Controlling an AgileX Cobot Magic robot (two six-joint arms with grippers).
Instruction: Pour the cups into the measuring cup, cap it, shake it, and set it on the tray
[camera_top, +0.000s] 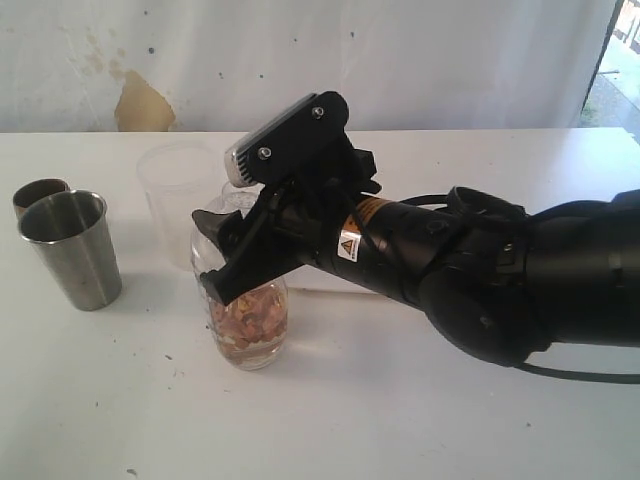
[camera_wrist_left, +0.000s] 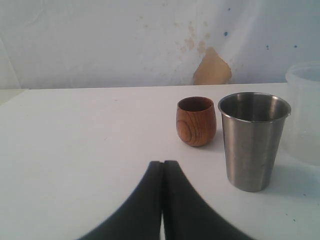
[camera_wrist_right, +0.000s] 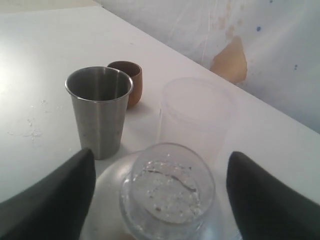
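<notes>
**A:** Where is the measuring cup?

**B:** The measuring cup (camera_top: 268, 300) stands upright on the white tabletop (camera_top: 400, 420), a little left of the middle in the exterior view. Its wall is clear. A heap of brownish pieces (camera_top: 245, 328) lies in the bottom, and the mouth is covered by a clear cap.

**A:** Is a claw on it?

**B:** The right claw (camera_wrist_right: 160, 160) slants down over its top, with one dark finger on each side of the mouth. The jaws stand wide apart. The clear wall seems to fill the gap between them, so I cannot tell whether the pads press on it or sit just clear of it.

**A:** And the other claw?

**B:** The left claw (camera_wrist_left: 162, 170) is closed, its two fingers flat against each other with nothing between them. It faces the steel tumbler (camera_top: 68, 250) across bare tabletop, apart from it.

**A:** What stands around the measuring cup?

**B:** A frosted cup (camera_top: 175, 195) stands upright just behind it, slightly to the left. The steel tumbler is well off to the left, upright with its rim up. A small wooden cup (camera_wrist_left: 196, 121) sits just beside the tumbler on its far side, half hidden by it in the exterior view. The black right arm (camera_top: 500, 280) reaches in from the right edge. Behind everything is a white wall (camera_top: 400, 60) with a tan patch.
</notes>
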